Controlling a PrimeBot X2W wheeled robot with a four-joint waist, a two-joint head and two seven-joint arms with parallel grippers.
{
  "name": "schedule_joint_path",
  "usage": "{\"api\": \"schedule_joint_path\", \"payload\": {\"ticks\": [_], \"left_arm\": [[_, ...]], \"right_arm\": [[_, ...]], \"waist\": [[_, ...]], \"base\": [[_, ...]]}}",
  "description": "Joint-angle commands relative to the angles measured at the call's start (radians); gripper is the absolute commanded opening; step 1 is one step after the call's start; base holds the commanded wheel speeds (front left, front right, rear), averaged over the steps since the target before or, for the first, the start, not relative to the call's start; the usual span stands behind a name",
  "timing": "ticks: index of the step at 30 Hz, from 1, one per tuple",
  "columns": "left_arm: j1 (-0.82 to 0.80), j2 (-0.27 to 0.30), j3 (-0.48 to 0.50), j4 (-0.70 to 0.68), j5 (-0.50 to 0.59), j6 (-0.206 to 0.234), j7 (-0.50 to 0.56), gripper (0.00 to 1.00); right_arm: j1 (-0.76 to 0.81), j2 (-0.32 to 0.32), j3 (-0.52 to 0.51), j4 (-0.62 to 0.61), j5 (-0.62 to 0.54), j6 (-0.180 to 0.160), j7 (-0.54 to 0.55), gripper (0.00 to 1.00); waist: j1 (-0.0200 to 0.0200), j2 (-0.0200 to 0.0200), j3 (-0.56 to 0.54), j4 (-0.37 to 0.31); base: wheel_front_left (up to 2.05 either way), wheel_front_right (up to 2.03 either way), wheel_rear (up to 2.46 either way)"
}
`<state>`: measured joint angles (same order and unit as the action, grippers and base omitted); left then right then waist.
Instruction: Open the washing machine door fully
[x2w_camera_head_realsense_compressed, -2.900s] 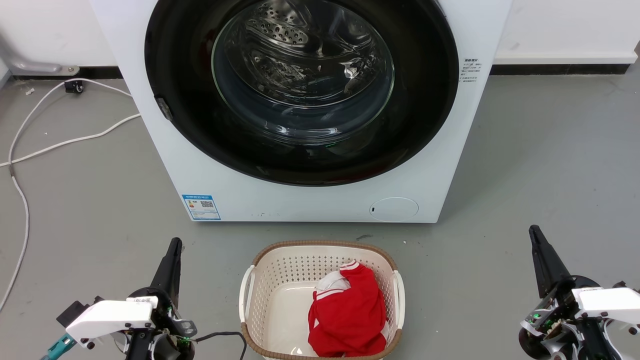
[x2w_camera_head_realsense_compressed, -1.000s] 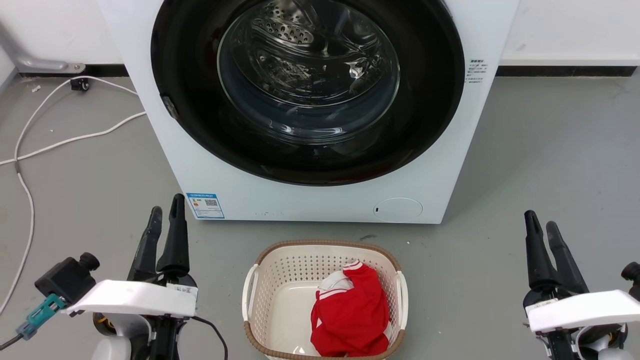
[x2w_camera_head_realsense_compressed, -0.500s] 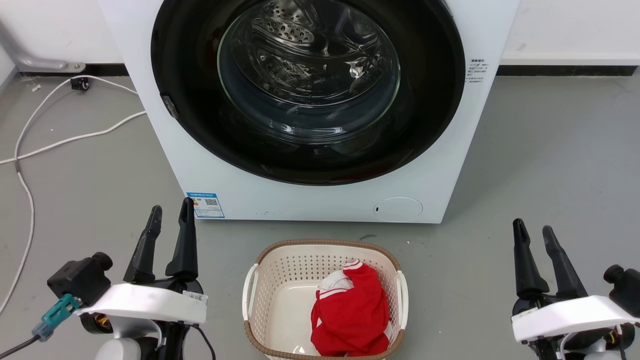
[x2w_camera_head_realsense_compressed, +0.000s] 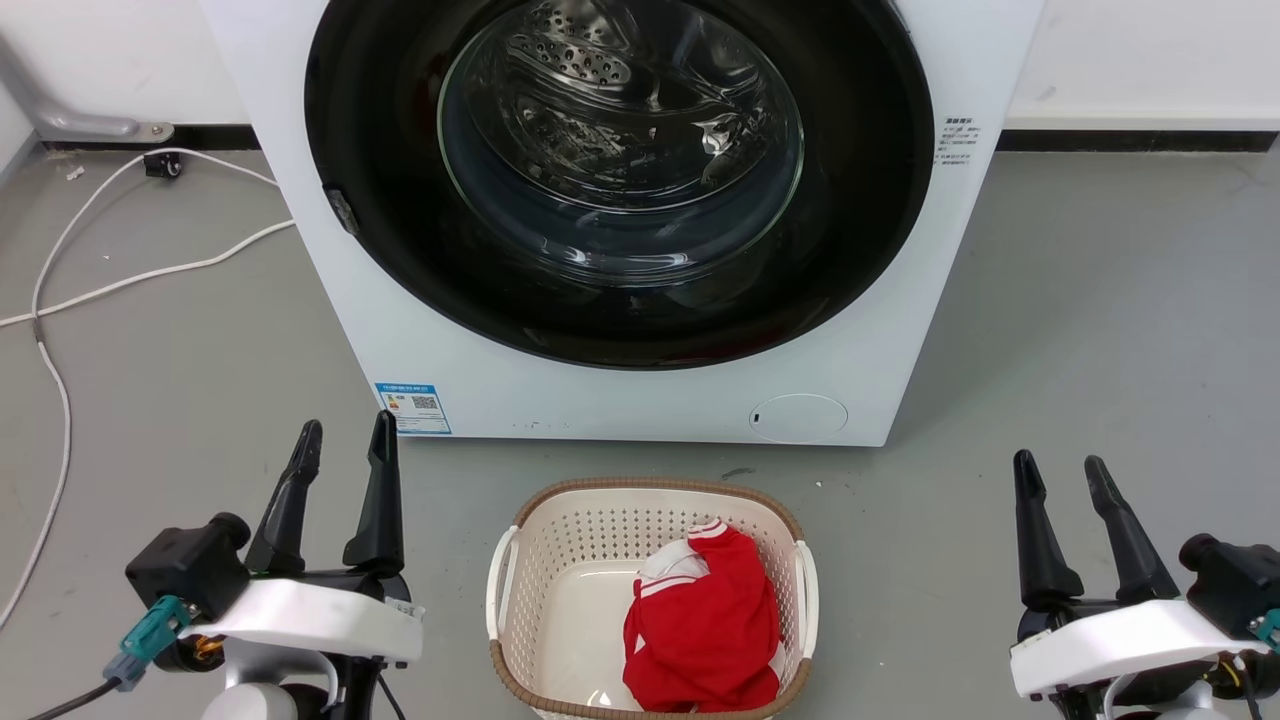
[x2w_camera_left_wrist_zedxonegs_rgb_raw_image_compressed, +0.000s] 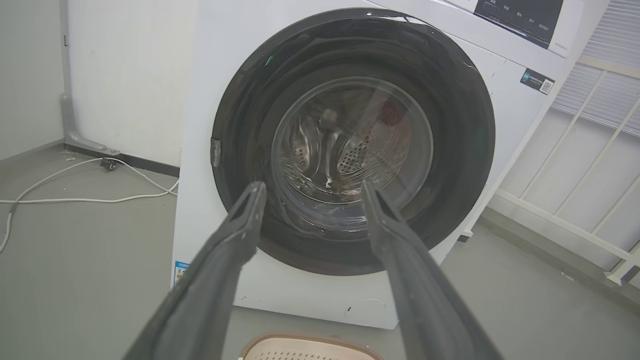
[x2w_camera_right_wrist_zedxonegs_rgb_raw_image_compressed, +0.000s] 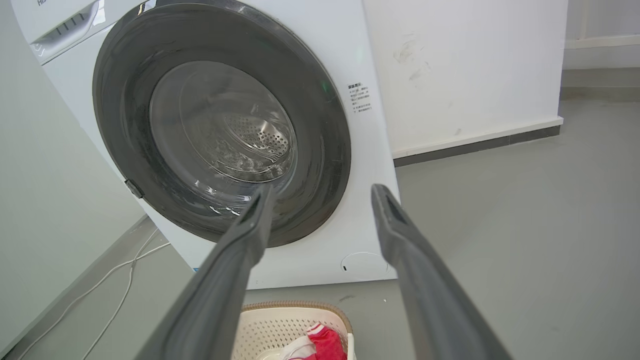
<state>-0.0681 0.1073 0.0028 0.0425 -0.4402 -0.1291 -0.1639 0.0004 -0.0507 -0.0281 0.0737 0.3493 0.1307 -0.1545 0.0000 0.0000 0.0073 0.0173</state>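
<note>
The washing machine door (x2w_camera_head_realsense_compressed: 620, 150), a glossy black disc with a bulging glass centre, lies closed and flush on the white machine's front. A small grey catch (x2w_camera_head_realsense_compressed: 341, 210) sits on its left rim. My left gripper (x2w_camera_head_realsense_compressed: 348, 425) is open at the lower left, fingers pointing at the machine's lower left corner and well short of it. My right gripper (x2w_camera_head_realsense_compressed: 1058, 462) is open at the lower right, over bare floor. The left wrist view has the left gripper (x2w_camera_left_wrist_zedxonegs_rgb_raw_image_compressed: 312, 186) open with the door (x2w_camera_left_wrist_zedxonegs_rgb_raw_image_compressed: 352, 145) ahead. The right wrist view has the right gripper (x2w_camera_right_wrist_zedxonegs_rgb_raw_image_compressed: 324, 190) open, the door (x2w_camera_right_wrist_zedxonegs_rgb_raw_image_compressed: 222, 125) beyond.
A cream laundry basket (x2w_camera_head_realsense_compressed: 520, 560) holding a red garment (x2w_camera_head_realsense_compressed: 700, 620) stands on the floor just in front of the machine, between my arms. White cables (x2w_camera_head_realsense_compressed: 60, 290) trail over the grey floor to the left. A white railing (x2w_camera_left_wrist_zedxonegs_rgb_raw_image_compressed: 590, 150) stands right of the machine.
Both wrists have turned so that each gripper now shows two spread fingers. The left gripper has hardly drifted sideways, the right gripper only a little. The door has not moved.
</note>
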Motion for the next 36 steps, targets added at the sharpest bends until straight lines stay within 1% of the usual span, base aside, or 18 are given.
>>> {"api": "schedule_joint_path", "payload": {"ticks": [1, 16, 36], "left_arm": [[0.000, 0.002, -0.003, -0.003, 0.034, -0.002, -0.011, 1.00], [0.017, 0.002, -0.002, 0.005, 0.178, 0.004, -0.045, 1.00], [0.021, -0.013, 0.008, 0.017, 0.316, 0.004, -0.085, 1.00]], "right_arm": [[-0.003, -0.001, -0.001, -0.007, -0.034, 0.000, -0.010, 1.00], [0.003, 0.000, -0.008, -0.015, -0.171, 0.000, -0.031, 1.00], [0.013, 0.001, 0.006, -0.013, -0.318, 0.000, -0.044, 1.00]], "waist": [[0.0000, 0.0000, 0.000, 0.000], [0.0000, 0.0000, -0.001, 0.002], [0.0000, 0.0000, 0.000, 0.005]], "base": [[0.00, 0.00, 0.00], [0.00, 0.00, 0.00], [0.00, 0.00, 0.00]]}}
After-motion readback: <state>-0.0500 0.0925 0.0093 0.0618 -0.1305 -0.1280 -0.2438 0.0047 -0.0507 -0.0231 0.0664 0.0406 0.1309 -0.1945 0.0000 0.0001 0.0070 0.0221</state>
